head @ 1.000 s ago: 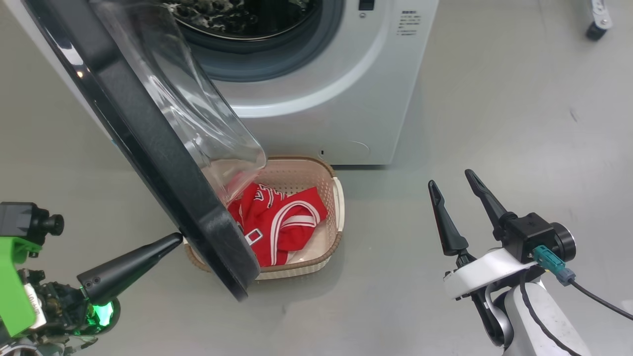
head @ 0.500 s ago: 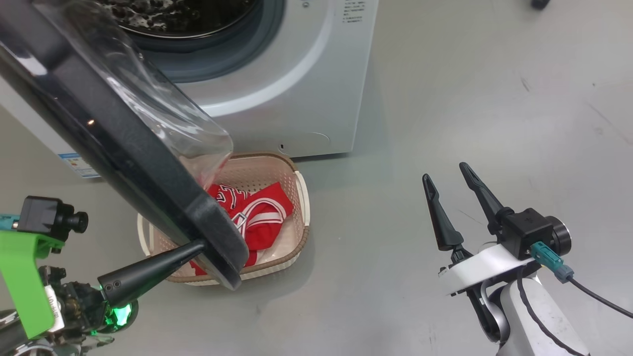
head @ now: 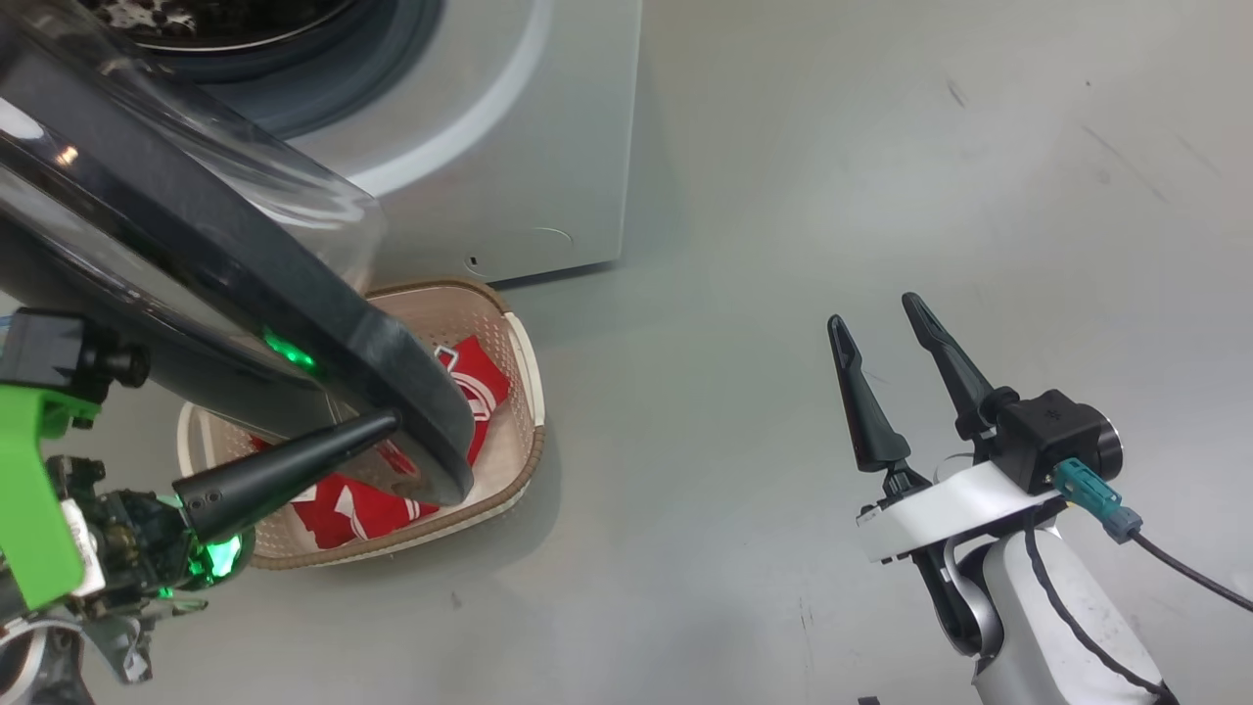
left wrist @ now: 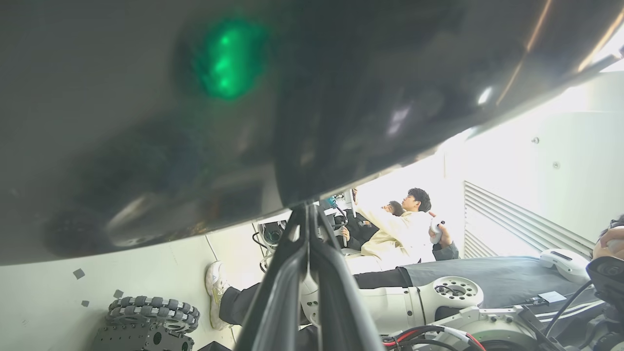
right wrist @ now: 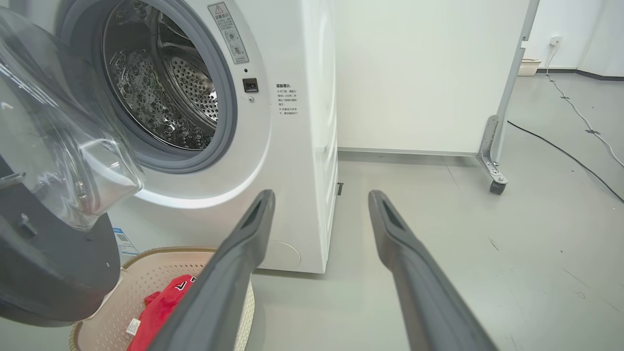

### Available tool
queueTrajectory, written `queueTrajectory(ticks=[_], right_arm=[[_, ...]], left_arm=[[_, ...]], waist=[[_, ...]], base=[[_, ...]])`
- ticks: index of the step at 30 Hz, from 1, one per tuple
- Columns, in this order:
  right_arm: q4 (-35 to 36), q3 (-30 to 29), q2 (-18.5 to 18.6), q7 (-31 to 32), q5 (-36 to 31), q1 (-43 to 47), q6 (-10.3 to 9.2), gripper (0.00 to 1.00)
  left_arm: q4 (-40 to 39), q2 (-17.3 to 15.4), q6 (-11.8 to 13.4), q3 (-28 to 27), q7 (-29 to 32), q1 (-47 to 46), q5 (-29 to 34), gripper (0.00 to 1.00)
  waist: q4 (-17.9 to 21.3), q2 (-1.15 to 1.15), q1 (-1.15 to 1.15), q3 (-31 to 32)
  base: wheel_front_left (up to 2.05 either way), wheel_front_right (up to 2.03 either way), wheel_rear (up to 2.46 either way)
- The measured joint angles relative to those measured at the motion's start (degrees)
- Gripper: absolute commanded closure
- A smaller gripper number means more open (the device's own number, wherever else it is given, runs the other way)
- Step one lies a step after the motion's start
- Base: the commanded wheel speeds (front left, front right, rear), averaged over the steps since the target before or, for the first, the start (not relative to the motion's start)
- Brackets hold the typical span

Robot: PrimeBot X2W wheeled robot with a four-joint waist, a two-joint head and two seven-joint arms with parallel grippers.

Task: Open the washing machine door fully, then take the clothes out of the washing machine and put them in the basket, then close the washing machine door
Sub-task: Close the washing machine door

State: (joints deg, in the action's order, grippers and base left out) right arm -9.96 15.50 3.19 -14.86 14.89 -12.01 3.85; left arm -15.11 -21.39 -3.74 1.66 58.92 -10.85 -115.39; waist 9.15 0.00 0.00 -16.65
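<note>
The washing machine door [head: 245,294] in the head view stands partly open, its black rim and clear bowl slanting out from the washing machine [head: 509,147] and overhanging the basket [head: 529,392]. The basket sits on the floor just before the machine, with the clothes [head: 485,377] lying in it. The left gripper [head: 390,423], its fingers pressed together into one dark point, touches the outer face of the door near its lower edge. The right gripper [head: 871,313] hangs well apart over bare floor, spread and holding nothing.

In the left wrist view, the door [left wrist: 146,122] looms as a glossy dark surface with a green glint. The left gripper [left wrist: 307,214] meets it with both fingers shut tip to tip.

The right wrist view shows the washing machine [right wrist: 292,146] with its steel drum [right wrist: 161,87] apparently empty. The door [right wrist: 53,263] is ajar, and the clothes [right wrist: 165,302] lie in the basket [right wrist: 161,278] below it. The right gripper [right wrist: 321,195] is open.

This looks like the closing push. The contact is a narrow point on slick plastic, so the tips may skid off as the door swings. A weak push could leave the latch uncaught. The door's low edge passes close over the basket and might clip its rim.
</note>
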Motion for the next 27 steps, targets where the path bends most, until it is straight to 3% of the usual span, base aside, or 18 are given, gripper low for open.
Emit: queueTrajectory(ticks=[10, 27], right_arm=[[0.9, 1.71, -0.04, 0.0, 1.75, -1.72, -0.49, 0.0], [2.27, 3.88, -0.08, 0.0, 3.26, -4.19, -1.57, 0.0]], left_arm=[[3.5, -0.89, 2.04, -1.49, -2.14, -6.29, 0.51, 1.0], [9.5, 0.79, 6.64, -2.0, -7.58, -21.25, 1.99, 1.0]], waist=[[3.82, 0.0, 0.0, -2.43], [7.79, 0.0, 0.01, -7.47]], base=[[0.0, 0.0, 0.0], [0.0, 0.0, 0.0]])
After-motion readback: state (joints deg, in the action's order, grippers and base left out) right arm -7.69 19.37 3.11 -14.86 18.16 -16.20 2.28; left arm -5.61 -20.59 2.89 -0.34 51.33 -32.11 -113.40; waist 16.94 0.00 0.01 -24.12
